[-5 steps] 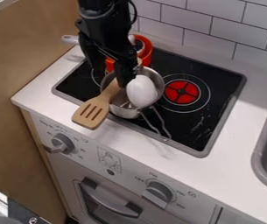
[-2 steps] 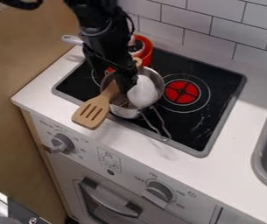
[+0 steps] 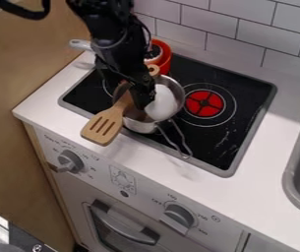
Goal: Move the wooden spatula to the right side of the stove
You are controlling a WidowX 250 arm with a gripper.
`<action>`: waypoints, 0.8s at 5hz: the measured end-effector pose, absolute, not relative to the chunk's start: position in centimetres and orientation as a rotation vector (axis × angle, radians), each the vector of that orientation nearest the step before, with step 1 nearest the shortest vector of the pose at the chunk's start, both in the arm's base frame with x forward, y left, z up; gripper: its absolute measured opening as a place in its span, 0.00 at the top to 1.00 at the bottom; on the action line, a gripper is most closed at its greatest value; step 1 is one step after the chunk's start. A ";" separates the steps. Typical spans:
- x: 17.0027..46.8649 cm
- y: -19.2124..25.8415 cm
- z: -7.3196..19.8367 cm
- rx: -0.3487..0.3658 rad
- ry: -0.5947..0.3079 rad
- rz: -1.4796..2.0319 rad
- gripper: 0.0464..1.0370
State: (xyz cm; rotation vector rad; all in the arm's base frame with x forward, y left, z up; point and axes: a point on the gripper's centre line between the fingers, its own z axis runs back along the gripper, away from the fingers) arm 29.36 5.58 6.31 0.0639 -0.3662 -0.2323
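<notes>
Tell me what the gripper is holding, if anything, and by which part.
It cannot be told: the pincer is at the pot, overlapping the handle of the wooden spatula and hiding any grip.

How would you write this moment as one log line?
gripper: at metal pot; wooden spatula: across pot's left rim, slotted end outside; right side of stove: not reached

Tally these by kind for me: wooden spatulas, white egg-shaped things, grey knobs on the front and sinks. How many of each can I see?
Wooden spatula: 1
White egg-shaped thing: 1
Grey knobs: 2
Sink, partly in view: 1
Total: 5
</notes>
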 end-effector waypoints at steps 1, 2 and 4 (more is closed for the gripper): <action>29.4 5.6 5.9 0.054 -0.374 -0.239 0.04; 29.7 5.8 5.6 0.050 -0.394 -0.243 0.04; 29.6 6.1 5.4 0.026 -0.402 -0.255 0.04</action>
